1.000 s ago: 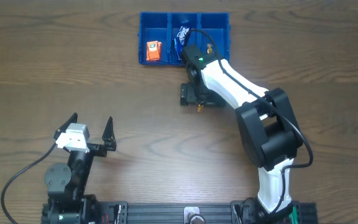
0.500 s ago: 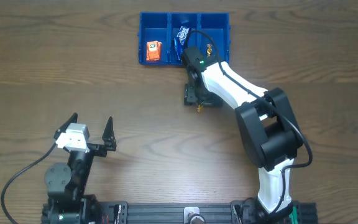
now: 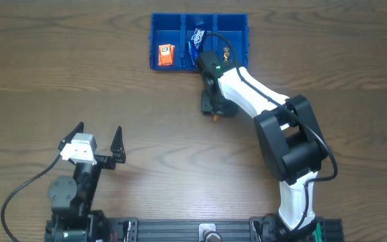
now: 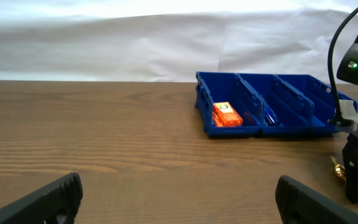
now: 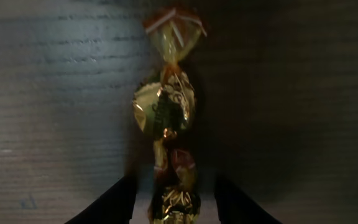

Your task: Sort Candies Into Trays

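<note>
A blue three-compartment tray [image 3: 239, 42] lies at the far middle of the table, with an orange candy [image 3: 166, 54] in its left bin and a blue candy [image 3: 196, 39] in the middle bin. My right gripper [image 3: 218, 107] is down at the table just in front of the tray. Its fingers stand slightly apart on either side of a gold-wrapped candy [image 5: 165, 107], whose twisted end [image 3: 215, 118] pokes out below the gripper. My left gripper [image 3: 99, 138] stays wide open near its base, holding nothing. From the left wrist view the tray [image 4: 303, 126], orange candy [image 4: 227, 115] and gold candy [image 4: 337, 168] show.
The wooden table has wide bare room left of the tray and across the middle. The tray's right bin [image 3: 232, 27] holds a gold-wrapped candy. My right arm [image 3: 261, 97] stretches diagonally from the near right toward the tray.
The right gripper's fingers have drawn closer together around the gold candy. The left arm has not moved.
</note>
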`<control>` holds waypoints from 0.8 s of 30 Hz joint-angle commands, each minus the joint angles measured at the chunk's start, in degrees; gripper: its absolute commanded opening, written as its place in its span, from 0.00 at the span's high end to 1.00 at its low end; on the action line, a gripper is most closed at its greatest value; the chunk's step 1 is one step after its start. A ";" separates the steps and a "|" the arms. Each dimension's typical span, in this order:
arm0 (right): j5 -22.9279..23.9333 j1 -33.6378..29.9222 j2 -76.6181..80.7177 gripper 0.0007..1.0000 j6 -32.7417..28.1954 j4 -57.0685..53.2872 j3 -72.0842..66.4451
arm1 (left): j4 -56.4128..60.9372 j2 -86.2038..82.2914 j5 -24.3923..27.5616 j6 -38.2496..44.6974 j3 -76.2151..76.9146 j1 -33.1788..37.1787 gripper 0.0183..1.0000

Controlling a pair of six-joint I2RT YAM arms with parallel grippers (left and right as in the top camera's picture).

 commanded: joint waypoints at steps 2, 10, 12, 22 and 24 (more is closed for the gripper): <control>0.33 0.11 -0.26 0.55 1.22 -1.03 -0.94 | -1.81 -0.31 0.98 0.83 -1.16 0.17 0.00; 0.31 0.13 -0.26 0.66 1.20 -0.66 -0.94 | -1.81 -0.31 0.96 0.83 -1.16 0.17 0.00; 0.31 0.13 -0.26 0.70 1.20 -0.63 -0.94 | -1.81 -0.31 0.98 0.85 -1.16 0.17 0.00; -0.59 0.13 -0.42 0.89 1.18 -0.42 -0.92 | -1.81 -0.31 0.96 0.85 -1.16 0.17 0.00; -0.79 0.13 -1.81 0.95 0.98 -0.39 -0.87 | -1.81 -0.31 0.98 0.85 -1.16 0.17 0.00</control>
